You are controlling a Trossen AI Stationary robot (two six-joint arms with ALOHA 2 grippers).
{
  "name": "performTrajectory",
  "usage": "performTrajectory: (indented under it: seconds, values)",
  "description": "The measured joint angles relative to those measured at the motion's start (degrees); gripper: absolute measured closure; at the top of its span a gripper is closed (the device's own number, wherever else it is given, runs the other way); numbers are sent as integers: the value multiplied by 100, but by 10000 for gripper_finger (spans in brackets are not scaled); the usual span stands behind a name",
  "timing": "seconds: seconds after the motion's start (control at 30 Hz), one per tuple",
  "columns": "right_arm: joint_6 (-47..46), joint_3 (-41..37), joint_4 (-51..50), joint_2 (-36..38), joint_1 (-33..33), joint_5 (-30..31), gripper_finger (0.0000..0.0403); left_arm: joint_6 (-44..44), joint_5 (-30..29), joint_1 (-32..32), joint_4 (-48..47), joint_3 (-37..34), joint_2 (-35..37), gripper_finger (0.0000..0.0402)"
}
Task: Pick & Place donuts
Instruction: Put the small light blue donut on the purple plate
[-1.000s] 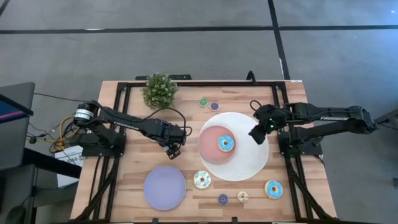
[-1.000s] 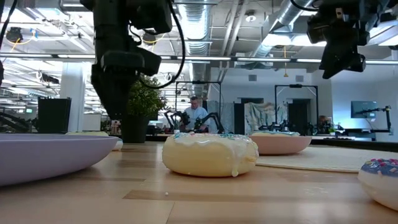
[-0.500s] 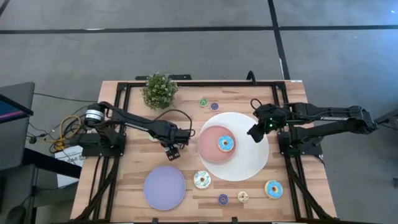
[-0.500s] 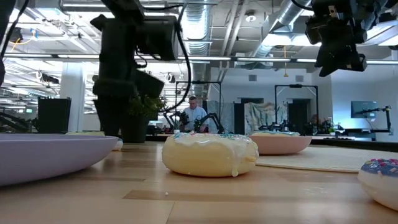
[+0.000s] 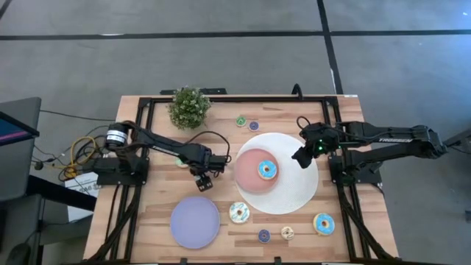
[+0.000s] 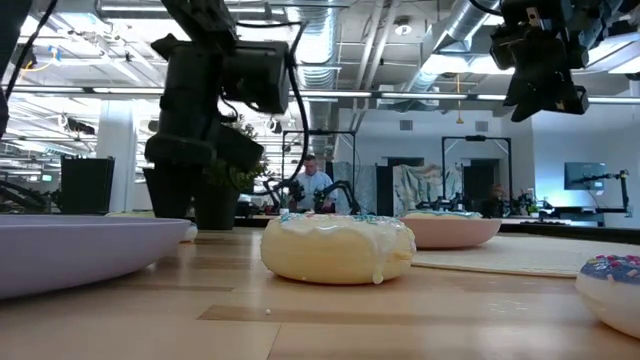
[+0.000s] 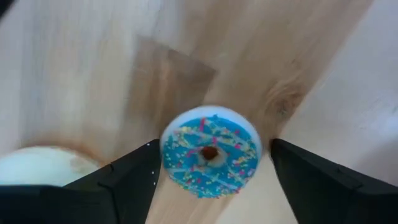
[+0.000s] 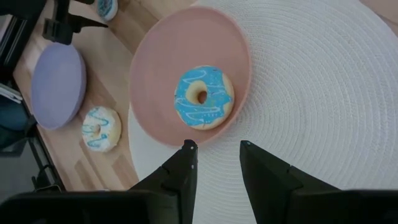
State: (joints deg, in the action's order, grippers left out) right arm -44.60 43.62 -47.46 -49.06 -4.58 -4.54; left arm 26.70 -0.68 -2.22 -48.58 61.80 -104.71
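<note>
High: left gripper [image 5: 205, 179] low over wood, near pink plate [image 5: 246, 177].

Left wrist: fingers [image 7: 127, 180] spread wide astride blue-iced sprinkled donut [image 7: 210, 151] on table; roughly centred between them.

Right wrist: right gripper [image 8: 216, 163] part-open, empty, above placemat [image 8: 323, 112]; blue donut [image 8: 203, 97] sits on pink plate.

Low: collision unlikely.

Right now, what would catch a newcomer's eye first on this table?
The pink plate on the white round mat at the table's middle, carrying a blue-iced donut. The left gripper hangs just left of it, fingers open above another blue donut. A lavender plate sits near the front.
</note>
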Motion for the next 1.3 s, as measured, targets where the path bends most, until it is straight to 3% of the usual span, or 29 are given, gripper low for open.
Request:
performTrajectory:
  seconds: [0.17, 0.57, 0.87, 1.1, 1.3]
  values:
    - [2, 0, 0, 0, 0, 2, 290, -13, 187, 22, 20, 13, -178, 112]
    - [18, 0, -2, 0, 0, 9, 290, 37, 213, 35, -47, 175, -212, 172]
    - [157, 0, -2, 0, 0, 10, 290, 160, 69, 33, -332, 433, -251, 180]
    - [168, 0, -2, 0, 0, 2, 290, 1258, 149, -222, -578, 485, 169, 180]
    - [166, 0, -2, 0, -3, 1, 290, 2995, 147, -1023, -815, 487, 770, 180]
